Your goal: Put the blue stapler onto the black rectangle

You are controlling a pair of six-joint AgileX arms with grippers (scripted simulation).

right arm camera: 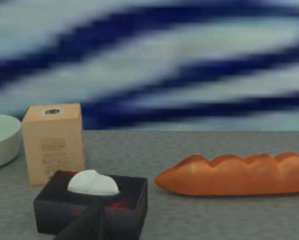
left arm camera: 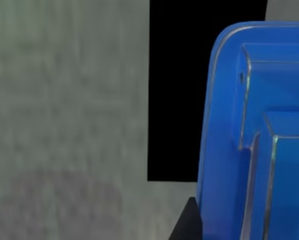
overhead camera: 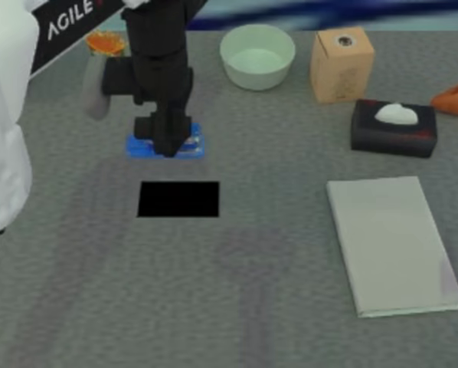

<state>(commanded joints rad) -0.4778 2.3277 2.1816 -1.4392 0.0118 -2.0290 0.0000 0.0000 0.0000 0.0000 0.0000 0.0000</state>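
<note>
The blue stapler is held above the grey table just beyond the black rectangle, mostly covered from above by my left gripper. In the left wrist view the stapler fills one side, with the black rectangle behind it. One dark fingertip presses against the stapler's side; the other is hidden. The left gripper is shut on the stapler. The stapler is off the table. My right gripper is out of the top view, parked facing the table's far right.
Along the far edge stand a pale green bowl, a tan carton, a black tissue box and a bread loaf. A white book lies at the right. A small orange item sits behind the left arm.
</note>
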